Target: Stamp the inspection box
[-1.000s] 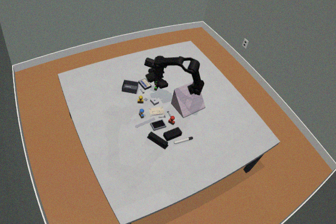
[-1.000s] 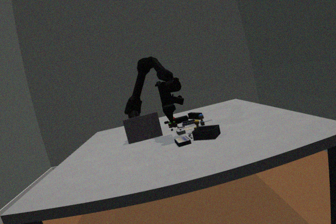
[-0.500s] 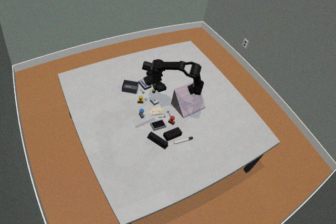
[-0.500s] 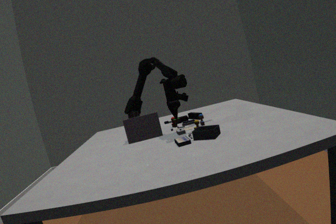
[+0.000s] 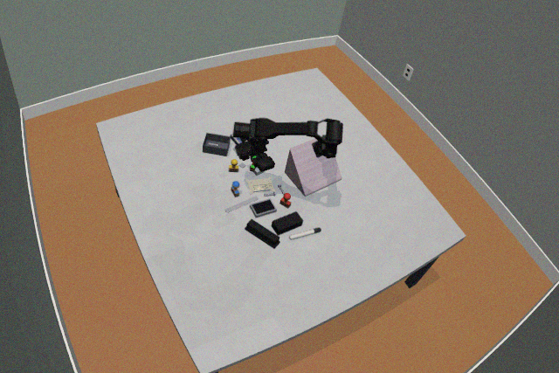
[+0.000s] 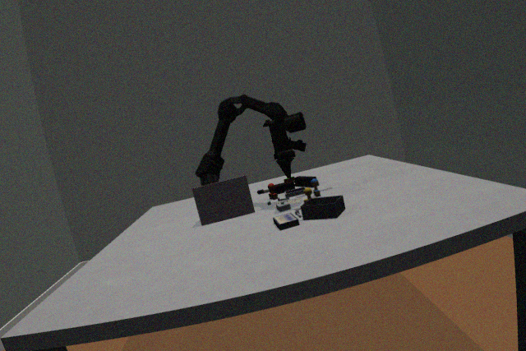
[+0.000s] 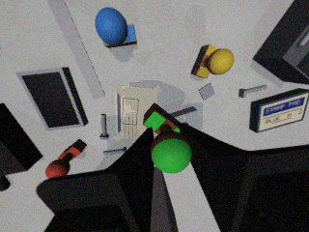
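My gripper (image 5: 255,162) (image 6: 289,176) (image 7: 166,130) is shut on a green-knobbed stamp (image 7: 171,156). Its brown base hangs above the bench, beside the card's right edge in the wrist view. The cream card (image 5: 260,185) (image 7: 136,95) is taped flat, with a printed box outline; I cannot make out a print in it. The blue-labelled stamp pad (image 6: 285,219) (image 7: 281,112) lies at the wrist view's right. A dark open pad (image 5: 263,207) (image 7: 50,99) lies left of the card in the wrist view. The stamp's lettering is not readable.
Blue (image 5: 235,184) (image 7: 111,26), yellow (image 5: 233,162) (image 7: 220,61) and red (image 5: 286,196) (image 7: 57,169) stamps stand around the card. A pink wedge (image 5: 311,170), black bin (image 6: 322,207), ruler (image 5: 241,204), two black blocks (image 5: 287,222) (image 5: 262,233), marker (image 5: 304,233) and small bolts (image 7: 103,126) are nearby.
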`<state>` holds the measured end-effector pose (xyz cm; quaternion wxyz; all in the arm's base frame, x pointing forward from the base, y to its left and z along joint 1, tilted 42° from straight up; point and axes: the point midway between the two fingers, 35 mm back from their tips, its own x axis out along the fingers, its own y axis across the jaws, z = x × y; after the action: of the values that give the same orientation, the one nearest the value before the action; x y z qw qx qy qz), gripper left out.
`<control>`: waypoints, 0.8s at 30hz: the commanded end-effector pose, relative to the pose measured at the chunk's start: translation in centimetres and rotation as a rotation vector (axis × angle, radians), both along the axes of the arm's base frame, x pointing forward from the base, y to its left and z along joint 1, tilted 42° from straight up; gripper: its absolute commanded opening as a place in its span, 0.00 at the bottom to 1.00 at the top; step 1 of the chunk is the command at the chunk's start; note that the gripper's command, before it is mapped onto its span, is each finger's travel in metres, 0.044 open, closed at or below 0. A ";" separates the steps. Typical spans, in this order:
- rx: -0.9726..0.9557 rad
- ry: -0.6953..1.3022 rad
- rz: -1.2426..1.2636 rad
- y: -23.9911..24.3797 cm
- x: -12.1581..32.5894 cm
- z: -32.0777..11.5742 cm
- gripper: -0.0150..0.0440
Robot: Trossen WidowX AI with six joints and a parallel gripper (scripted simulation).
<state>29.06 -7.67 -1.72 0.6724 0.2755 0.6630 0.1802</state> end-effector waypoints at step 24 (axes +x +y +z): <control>0.058 -0.019 0.009 11.2 4.6 9.4 0.25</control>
<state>33.56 3.49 7.25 0.6684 0.2854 0.6550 0.2066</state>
